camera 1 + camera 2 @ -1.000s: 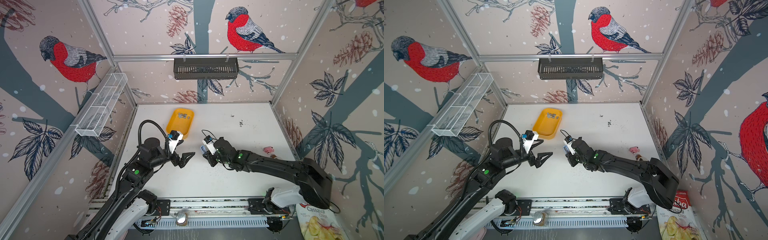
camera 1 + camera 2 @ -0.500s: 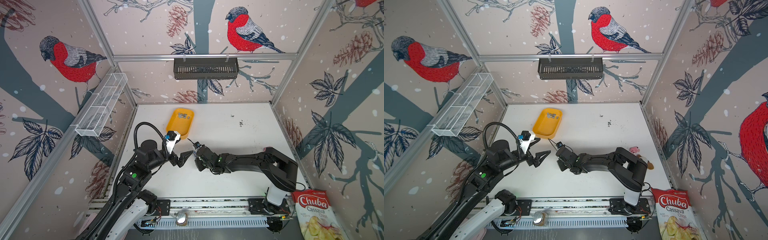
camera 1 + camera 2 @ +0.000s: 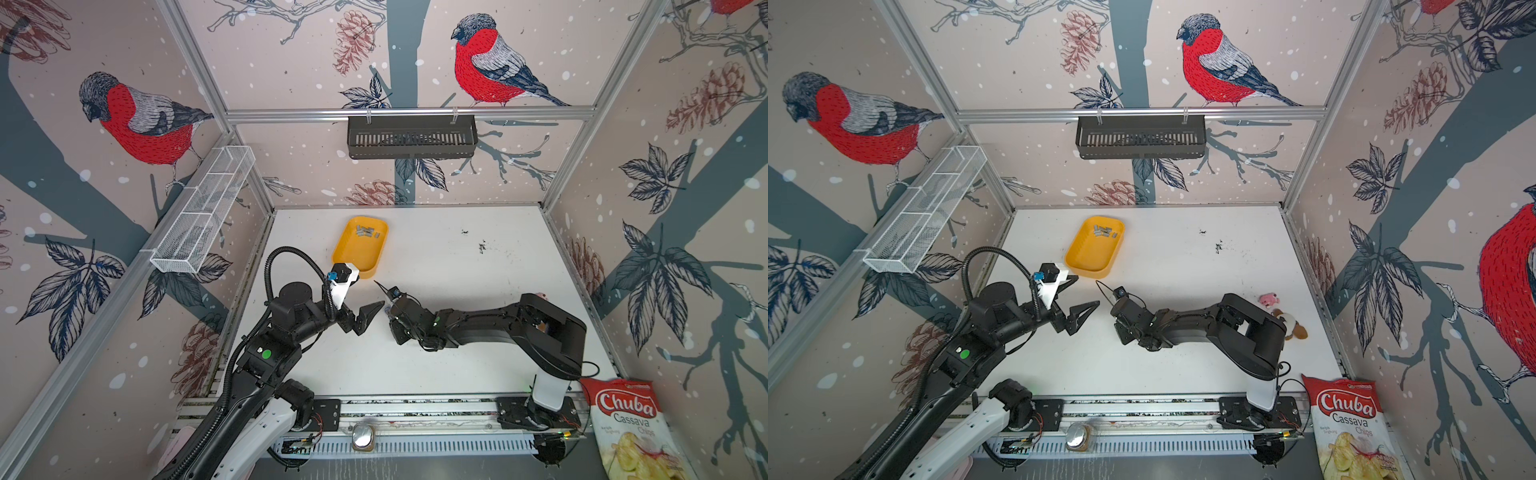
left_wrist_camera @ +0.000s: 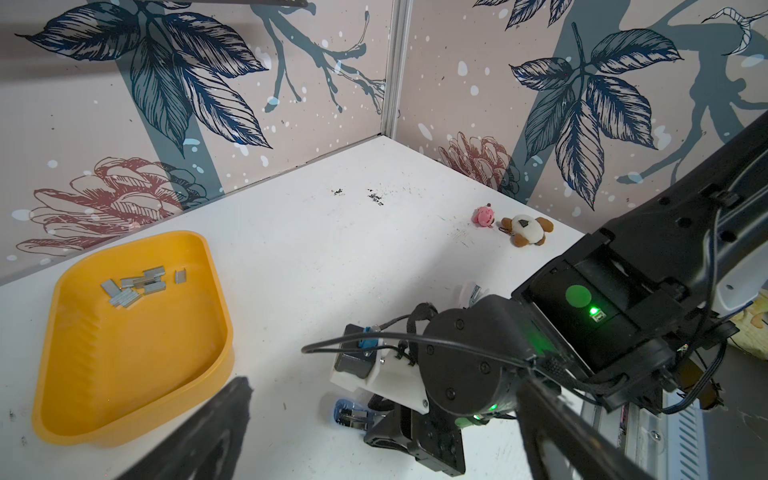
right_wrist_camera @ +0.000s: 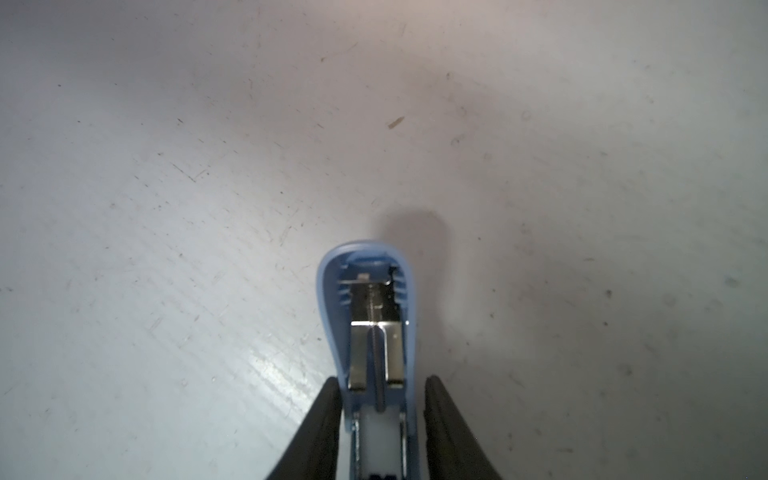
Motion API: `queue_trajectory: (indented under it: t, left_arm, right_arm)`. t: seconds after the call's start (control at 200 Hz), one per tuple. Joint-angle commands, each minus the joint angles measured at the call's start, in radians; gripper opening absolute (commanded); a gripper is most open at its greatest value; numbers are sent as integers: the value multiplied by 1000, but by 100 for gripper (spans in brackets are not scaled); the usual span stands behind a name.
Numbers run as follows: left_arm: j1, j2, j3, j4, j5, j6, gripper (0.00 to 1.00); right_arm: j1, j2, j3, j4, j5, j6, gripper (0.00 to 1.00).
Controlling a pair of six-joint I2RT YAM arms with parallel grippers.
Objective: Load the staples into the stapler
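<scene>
My right end effector (image 5: 382, 379) points down at the table (image 3: 436, 266) near its middle, on the near side of the tray (image 3: 358, 266). Through its wrist camera I see the stapler (image 5: 374, 316) between the two black fingers. It has a blue shell, with a bare metal channel facing the lens and a rounded tip pointing away from the arm. One finger (image 5: 328, 407) lies against the shell. The other stands just off it, with a sliver of table showing between, so the jaws are parted around the stapler and not clamped on it. From the left wrist camera the stapler's tip (image 4: 349, 415) peeks out under that end effector, down at the table. I cannot tell whether it rests there fully.

My left end effector (image 3: 1079, 296) hovers beside the tray's near end, jaws spread wide and holding nothing. Its tips aim toward the right arm, with bare table between the two.

The staples (image 4: 133, 286) lie in a loose cluster at the far end of the tray, well apart from the stapler. One strip sits just beside the rest.

Two small plush toys, a pink one (image 4: 483, 216) and a brown-and-white one (image 4: 525, 228), lie close together near the right wall. Dark specks (image 4: 376, 197) dot the table toward the far wall.
</scene>
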Motion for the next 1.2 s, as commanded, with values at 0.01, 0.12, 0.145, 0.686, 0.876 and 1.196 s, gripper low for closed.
queue_trajectory:
  t: [0.01, 0.12, 0.145, 0.686, 0.876, 1.196]
  left_arm:
    - [1, 0, -1, 45, 10, 9, 99]
    - [1, 2, -4, 54, 21, 7, 99]
    - [1, 2, -5, 58, 26, 6, 99]
    - [-192, 195, 6, 190, -99, -77, 99]
    - [-277, 350, 33, 258, -136, -122, 99]
    - [-281, 452, 35, 322, -89, -183, 99]
  right_arm:
    - [-2, -54, -20, 53, -13, 21, 45]
    - [-11, -120, -57, 66, -19, 33, 47]
    - [-15, -144, -68, 71, -20, 36, 47]
    - [-166, -858, -302, -210, 96, 28, 53]
    - [-262, -1020, -358, -358, 143, 138, 54]
    - [-634, -1049, -534, -300, -240, 236, 55]
